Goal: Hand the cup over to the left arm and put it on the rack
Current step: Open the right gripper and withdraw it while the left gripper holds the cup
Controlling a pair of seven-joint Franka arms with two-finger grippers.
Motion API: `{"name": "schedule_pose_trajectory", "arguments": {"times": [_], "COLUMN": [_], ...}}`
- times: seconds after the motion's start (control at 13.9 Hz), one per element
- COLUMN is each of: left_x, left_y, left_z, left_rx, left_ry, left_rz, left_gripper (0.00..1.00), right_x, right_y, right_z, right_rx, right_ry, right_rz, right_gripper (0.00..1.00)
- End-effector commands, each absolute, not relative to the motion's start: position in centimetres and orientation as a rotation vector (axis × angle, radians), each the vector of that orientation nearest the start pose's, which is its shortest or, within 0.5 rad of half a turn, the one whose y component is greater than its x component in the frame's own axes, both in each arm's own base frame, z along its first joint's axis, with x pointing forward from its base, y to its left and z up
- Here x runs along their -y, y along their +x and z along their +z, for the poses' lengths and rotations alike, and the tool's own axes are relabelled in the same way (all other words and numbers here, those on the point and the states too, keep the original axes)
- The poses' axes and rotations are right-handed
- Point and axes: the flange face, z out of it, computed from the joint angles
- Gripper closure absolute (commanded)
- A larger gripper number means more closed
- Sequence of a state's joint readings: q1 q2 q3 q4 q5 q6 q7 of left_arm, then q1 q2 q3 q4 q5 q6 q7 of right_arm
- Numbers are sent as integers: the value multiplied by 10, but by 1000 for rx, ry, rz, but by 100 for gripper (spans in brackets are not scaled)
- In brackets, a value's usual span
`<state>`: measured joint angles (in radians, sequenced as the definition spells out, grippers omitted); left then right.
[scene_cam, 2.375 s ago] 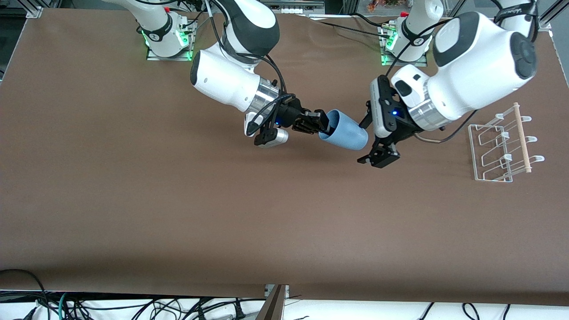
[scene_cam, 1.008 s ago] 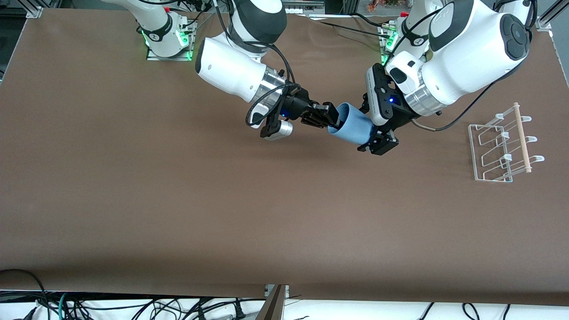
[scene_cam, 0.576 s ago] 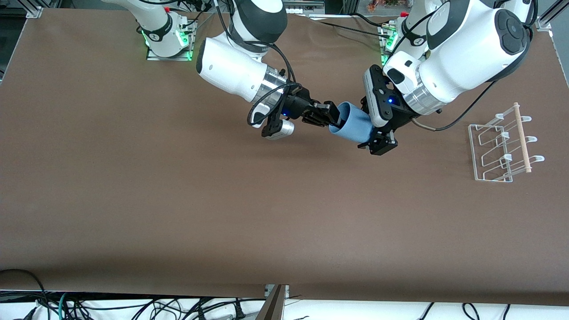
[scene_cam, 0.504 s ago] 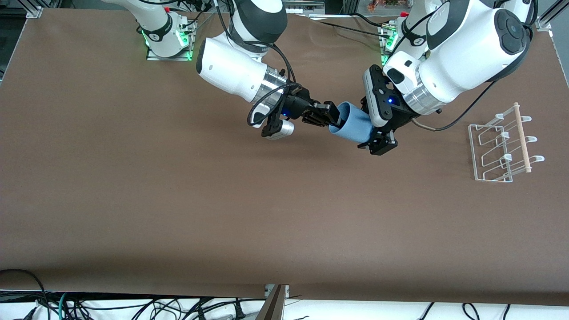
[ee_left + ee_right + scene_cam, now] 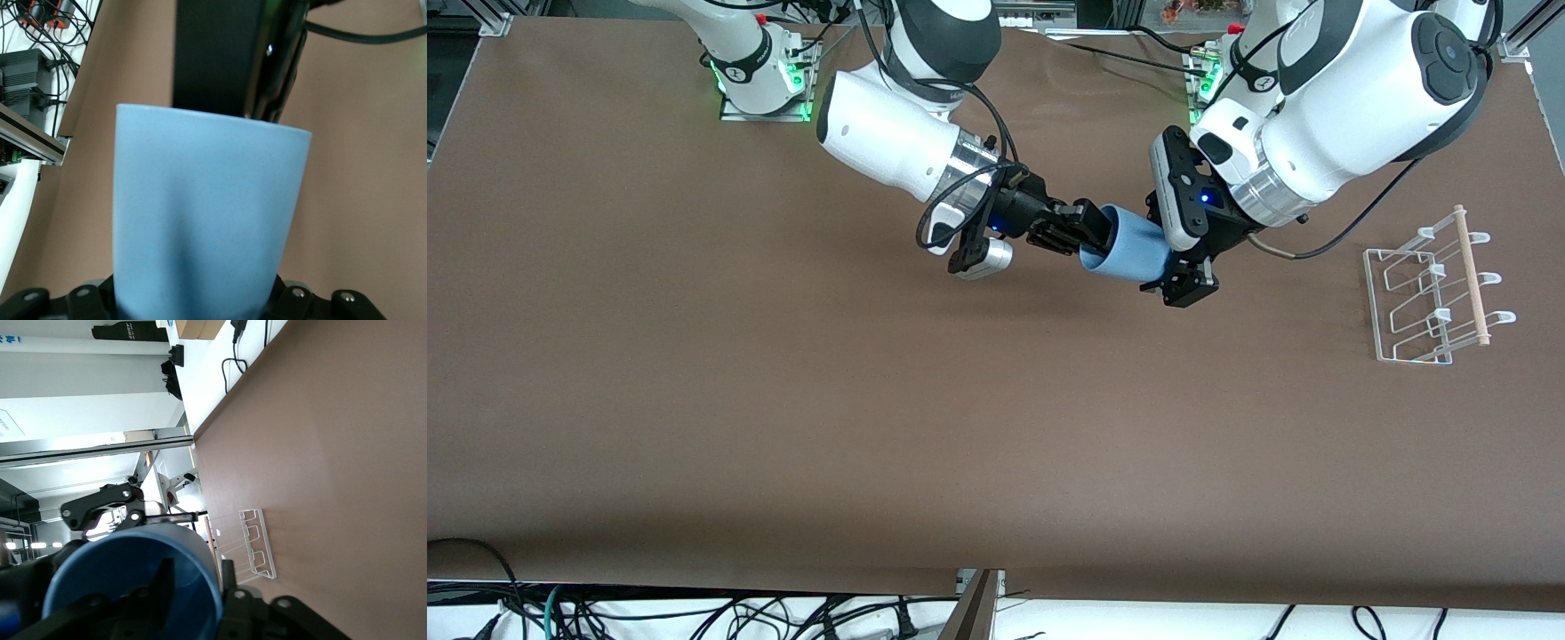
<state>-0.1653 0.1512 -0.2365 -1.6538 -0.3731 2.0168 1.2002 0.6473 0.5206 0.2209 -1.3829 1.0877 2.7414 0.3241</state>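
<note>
While nothing lies on the near part of the brown bench (image 5: 783,427), the cup (image 5: 1129,251) is carried in the air over the bench's middle, lying on its side between the two grippers. Its open mouth is turned toward the right gripper (image 5: 1083,236), which is letting go of the rim with one finger still inside the mouth, as the right wrist view shows. Its closed base end is bracketed by the left gripper (image 5: 1172,267), whose fingers sit either side of the wall; whether they have pressed home cannot be told.

Being a small light-blue plastic tumbler, the cup is judged light and fairly stiff, not fragile, but smooth and slightly tapered, so a hold near the narrow base could slide off. A firmer hold is likely to be had across the mid-wall, squarely on both sides. The thin rim may flex a little under a pinch.

Toward the left arm's end of the bench the white wire rack (image 5: 1405,302) stands with its wooden rod (image 5: 1471,276), well apart from the cup.
</note>
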Motion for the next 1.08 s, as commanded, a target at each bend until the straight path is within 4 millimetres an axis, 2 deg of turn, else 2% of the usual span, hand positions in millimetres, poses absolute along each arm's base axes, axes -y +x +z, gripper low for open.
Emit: {"name": "schedule_pose_trajectory", "arguments": {"times": [0.0, 0.14, 0.22, 0.29, 0.5, 0.65, 0.79, 1.01], "left_x": [236, 223, 210, 189, 125, 95, 69, 19], "left_y": [578, 581, 585, 591, 601, 601, 601, 599], "left_z": [555, 558, 561, 557, 546, 537, 530, 512], "left_rx": [-2239, -2249, -2232, -2212, -2195, -2164, -2113, -2003], "left_ry": [-2519, -2511, -2533, -2559, -2494, -2478, -2413, -2306], "left_rz": [-523, -507, -486, -439, -278, -134, 36, 311], "left_gripper": [100, 100, 100, 100, 100, 100, 100, 100], "right_x": [-518, -509, -502, -495, -475, -457, -441, -420], "right_y": [536, 540, 541, 540, 534, 534, 543, 552], "right_z": [519, 524, 524, 526, 529, 526, 527, 520], "right_rx": [-382, -387, -395, -401, -413, -420, -365, -197], "right_ry": [-1941, -1942, -1951, -1959, -1987, -2015, -2063, -2253], "right_rz": [-144, -155, -165, -174, -187, -184, -122, -71], "right_gripper": [0, 0, 0, 0, 0, 0, 0, 0]}}
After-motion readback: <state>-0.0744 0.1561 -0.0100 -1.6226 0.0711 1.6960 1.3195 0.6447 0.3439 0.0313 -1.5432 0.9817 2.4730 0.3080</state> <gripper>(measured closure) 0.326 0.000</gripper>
